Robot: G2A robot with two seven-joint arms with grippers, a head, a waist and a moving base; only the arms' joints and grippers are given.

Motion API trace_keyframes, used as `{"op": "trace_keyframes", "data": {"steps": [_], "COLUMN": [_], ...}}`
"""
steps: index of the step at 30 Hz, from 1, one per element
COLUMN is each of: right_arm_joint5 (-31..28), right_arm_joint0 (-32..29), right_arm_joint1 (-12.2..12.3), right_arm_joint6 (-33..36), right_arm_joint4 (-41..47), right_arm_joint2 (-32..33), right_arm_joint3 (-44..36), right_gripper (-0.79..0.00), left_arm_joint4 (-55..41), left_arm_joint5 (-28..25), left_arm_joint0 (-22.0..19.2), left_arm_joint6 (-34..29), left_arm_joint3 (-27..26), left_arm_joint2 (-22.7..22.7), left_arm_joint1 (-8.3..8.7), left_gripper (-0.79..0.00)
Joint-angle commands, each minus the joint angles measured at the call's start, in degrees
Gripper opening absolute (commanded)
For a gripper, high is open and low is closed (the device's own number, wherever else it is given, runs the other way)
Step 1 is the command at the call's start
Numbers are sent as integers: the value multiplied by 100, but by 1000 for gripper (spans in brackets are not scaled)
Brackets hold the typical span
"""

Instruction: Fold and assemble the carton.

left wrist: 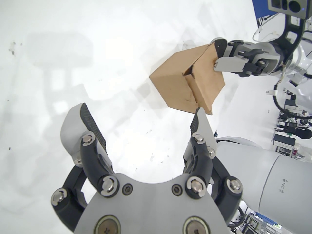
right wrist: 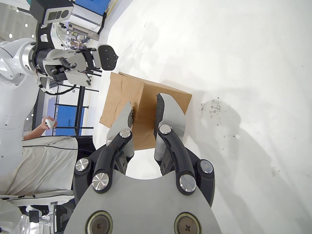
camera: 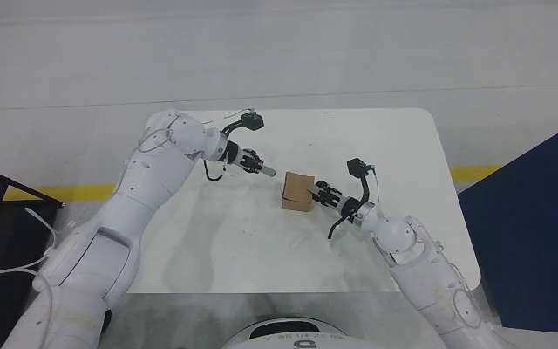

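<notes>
A small brown carton point(camera: 296, 192) stands near the middle of the white table point(camera: 392, 140), with one end flap loose. My right gripper point(camera: 321, 194) is part open at the side of the carton point(right wrist: 121, 91), its fingers apart, as the right wrist view's own gripper point(right wrist: 145, 113) shows. In the left wrist view the carton point(left wrist: 180, 83) has the right gripper's fingers at its edge. My left gripper point(left wrist: 143, 120) is open, one fingertip point(left wrist: 198, 118) close to the carton's lower corner. It hovers just left of the carton in the top view point(camera: 266, 170).
The table's bare surface point(left wrist: 73, 49) spreads around the carton. Its rounded right edge point(camera: 453, 174) borders a blue panel point(camera: 523, 218). A black frame point(camera: 17, 196) stands off the table's left side.
</notes>
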Motion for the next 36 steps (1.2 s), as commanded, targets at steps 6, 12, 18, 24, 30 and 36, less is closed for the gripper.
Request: {"op": "trace_keyframes", "data": {"steps": [6, 12, 18, 24, 30, 36], "right_arm_joint5": [64, 97, 112, 103, 78, 24], "right_arm_joint0": [-28, -67, -120, -170, -211, -274], "right_arm_joint1": [2, 6, 10, 18, 26, 41], "right_arm_joint6": [-20, -32, -55, -62, -66, -122], "right_arm_joint4": [-75, -113, -142, -161, -166, -157], "right_arm_joint2": [-3, 7, 25, 58, 98, 201], "right_arm_joint3": [-66, -128, -159, -188, -218, -312], "right_gripper": [-686, -693, -702, -702, -690, -659], "left_arm_joint4": [285, 489, 677, 971, 1334, 1130], "left_arm_joint5": [237, 361, 497, 590, 686, 508], "left_arm_joint0": [184, 155, 98, -27, -100, -110], "left_arm_joint6": [-10, 48, 149, 159, 285, 486], "left_arm_joint3": [-600, -666, -585, -499, -498, -432], "left_arm_joint2": [56, 265, 501, 686, 853, 806], "left_arm_joint1": [53, -11, -110, -185, -254, -295], "left_gripper": [0, 0, 0, 0, 0, 0]}}
